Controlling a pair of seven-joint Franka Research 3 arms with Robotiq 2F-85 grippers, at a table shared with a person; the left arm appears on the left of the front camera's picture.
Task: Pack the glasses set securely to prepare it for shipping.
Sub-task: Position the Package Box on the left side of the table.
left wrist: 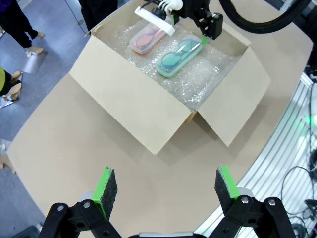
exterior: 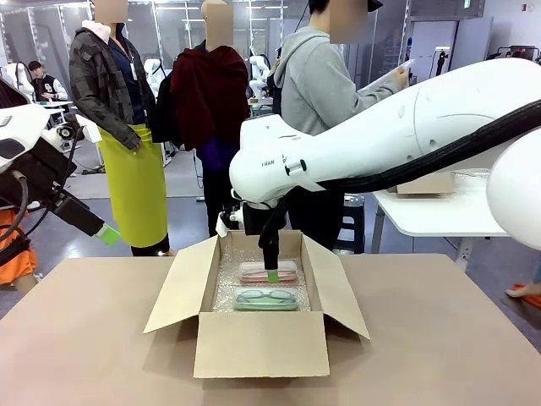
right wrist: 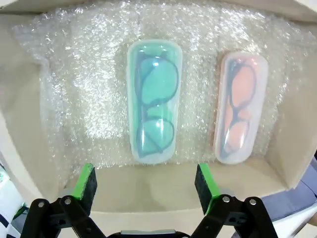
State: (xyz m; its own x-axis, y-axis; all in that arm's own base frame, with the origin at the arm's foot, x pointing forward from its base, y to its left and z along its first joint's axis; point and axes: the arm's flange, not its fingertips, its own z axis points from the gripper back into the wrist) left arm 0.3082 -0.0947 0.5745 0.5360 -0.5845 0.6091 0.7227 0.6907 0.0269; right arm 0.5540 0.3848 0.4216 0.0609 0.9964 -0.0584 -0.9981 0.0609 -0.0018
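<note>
Cardboard box, brown with its flaps open (exterior: 262,342), sits on the table (exterior: 439,338) in the front view. The right gripper (exterior: 271,271) is lowered into it, close above a pale pink clear-lidded glasses case (exterior: 252,271) and a mint green clear-lidded glasses case (exterior: 265,299).

From the left wrist, the left gripper (left wrist: 163,186) hangs wide open and empty over tabletop, with both cases far ahead of it.

From the right wrist, the right gripper's fingers stand apart, holding nothing. On bubble wrap (right wrist: 74,74), the mint case lies straight ahead of them, the pink one beside it.
</note>
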